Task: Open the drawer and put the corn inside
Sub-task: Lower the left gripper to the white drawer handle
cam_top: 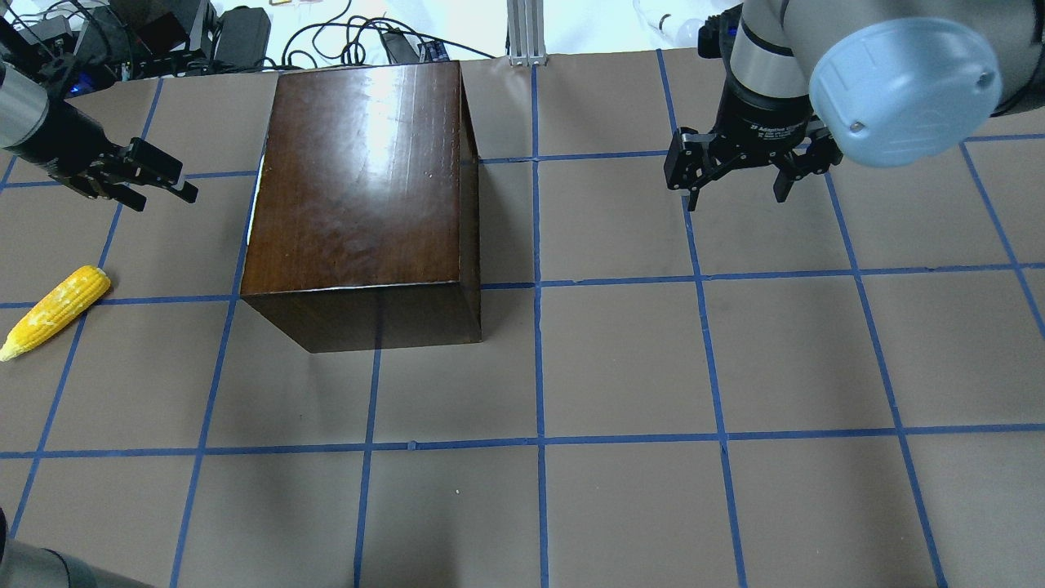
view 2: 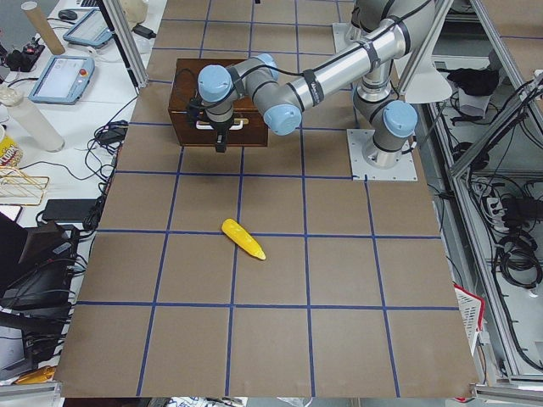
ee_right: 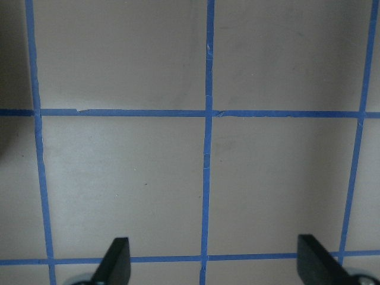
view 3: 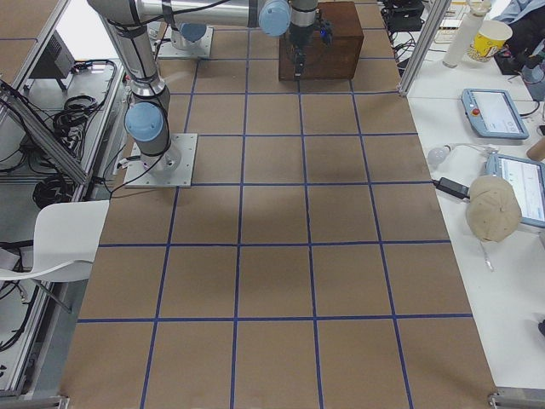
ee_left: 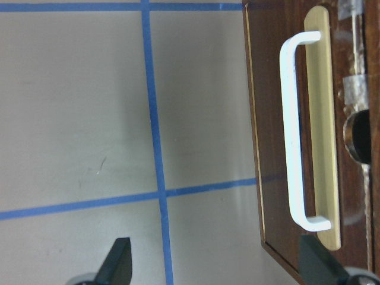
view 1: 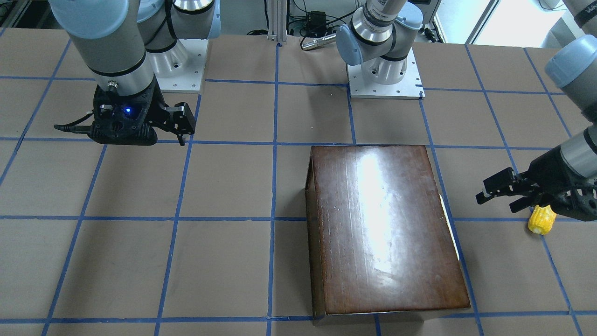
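Note:
The glossy dark-brown box stands on the table on my left half, with its drawer shut. The drawer front and its whitish handle fill the right of the left wrist view. My left gripper is open and empty. It hovers a short way from the drawer front and points mostly down beside the handle, also seen in the front-facing view. The yellow corn lies on the table near the left edge, nearer me than that gripper. My right gripper is open and empty, pointing down over bare table far to the right.
Blue tape lines grid the brown table. Cables and power bricks lie beyond the far edge behind the box. The arm bases stand at my edge. Side benches hold teach pendants.

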Motion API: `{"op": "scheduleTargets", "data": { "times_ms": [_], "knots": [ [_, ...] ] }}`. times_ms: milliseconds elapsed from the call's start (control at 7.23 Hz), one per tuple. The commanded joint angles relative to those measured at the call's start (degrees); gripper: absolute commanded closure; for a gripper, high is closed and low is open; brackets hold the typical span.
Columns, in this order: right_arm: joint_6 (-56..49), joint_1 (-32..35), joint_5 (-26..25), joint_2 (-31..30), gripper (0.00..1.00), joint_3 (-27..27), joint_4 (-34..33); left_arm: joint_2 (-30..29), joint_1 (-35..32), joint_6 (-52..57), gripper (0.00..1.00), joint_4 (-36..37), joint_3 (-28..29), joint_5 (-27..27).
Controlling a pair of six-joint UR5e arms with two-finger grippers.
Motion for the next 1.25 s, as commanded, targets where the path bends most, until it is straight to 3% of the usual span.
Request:
{"op": "scheduleTargets", "data": {
  "times_ms": [0, 415, 1107],
  "knots": [
    [0.0, 0.0, 0.0, 0.0, 0.00, 0.0, 0.1, -2.3, -0.6, 0.4, 0.00, 1.7, -0.3, -2.1],
    [0.0, 0.0, 0.0, 0.1, 0.00, 0.0, 0.0, -4.6, -1.7, 0.4, 0.00, 3.1, -0.2, -6.6],
    [0.0, 0.0, 0.0, 0.0, 0.00, 0.0, 0.1, -7.2, -3.3, 0.3, 0.00, 3.4, -0.1, -8.6]
  ]
}}
